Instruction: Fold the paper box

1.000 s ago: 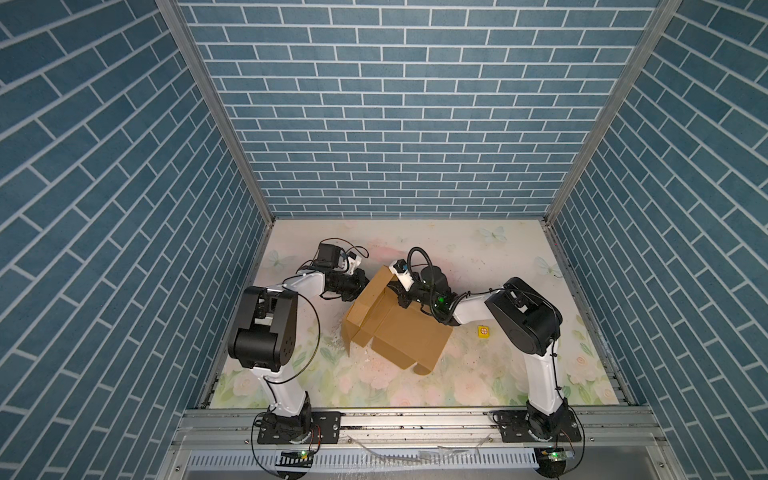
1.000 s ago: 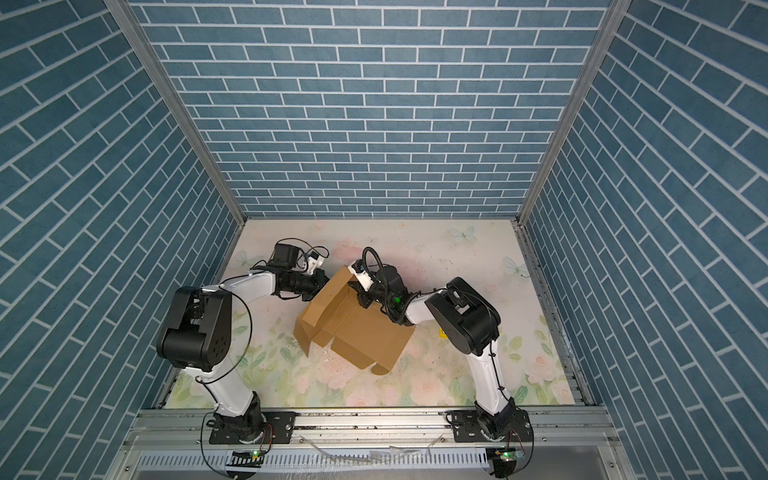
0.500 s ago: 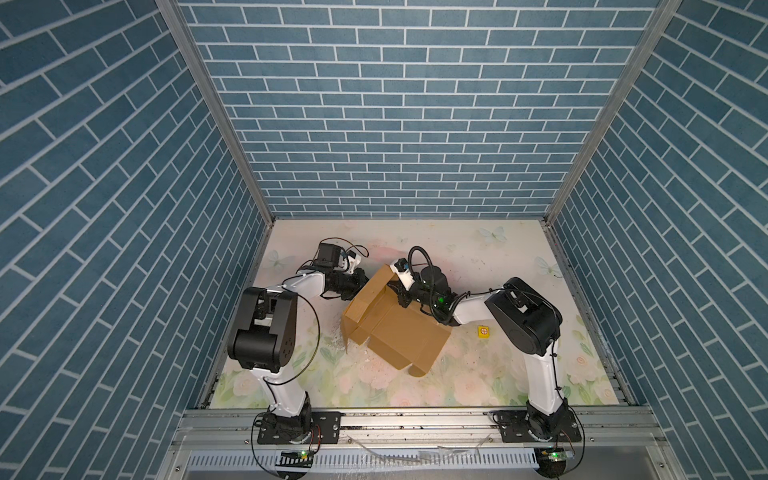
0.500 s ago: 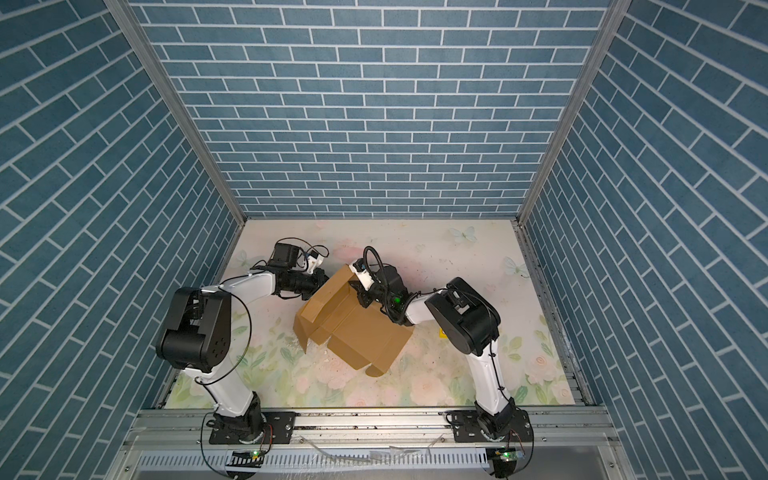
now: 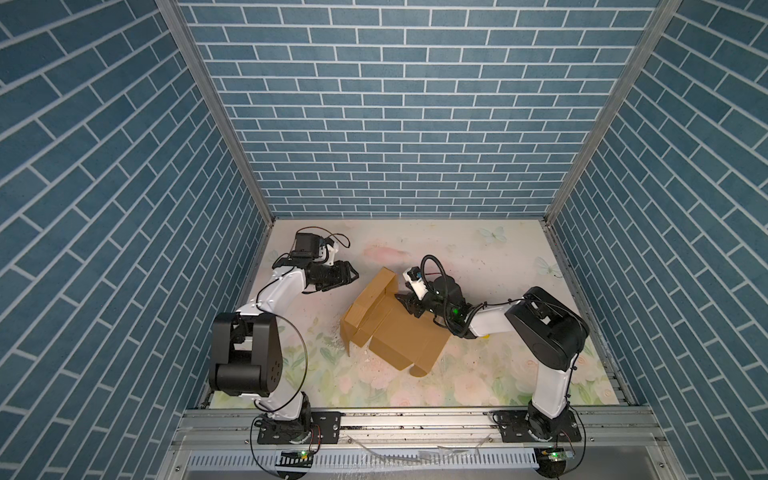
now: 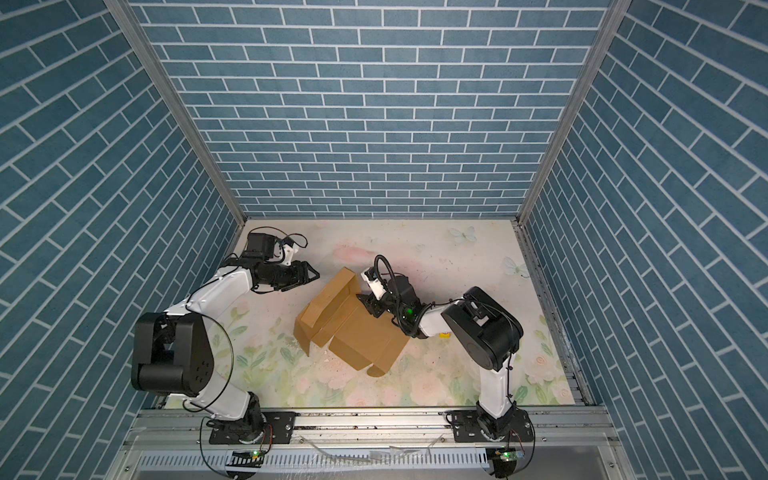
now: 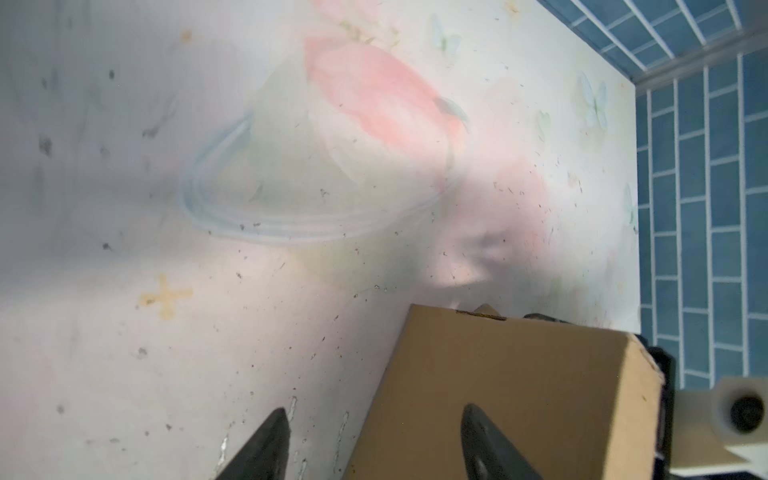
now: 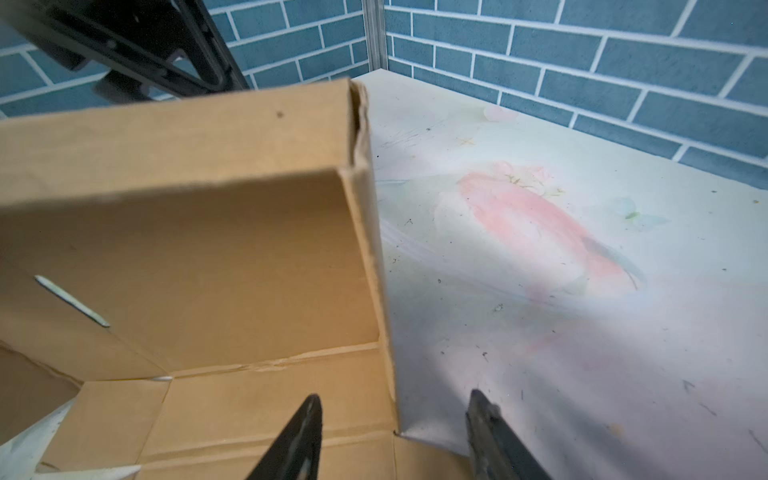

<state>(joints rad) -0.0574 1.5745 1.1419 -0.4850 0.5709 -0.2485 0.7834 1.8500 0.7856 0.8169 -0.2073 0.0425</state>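
Floral tabletop (image 5: 478, 374), blue brick walls (image 5: 415, 124); the paper box (image 5: 399, 336) sits mid-frame with one panel raised and the rest sprawled. My left gripper (image 5: 353, 272) hangs spread, just clear of it. My right gripper (image 8: 395, 415) straddles a panel edge, spread, pinching nothing. Mid-fold, I judge: next, close on a flat flap and lift.
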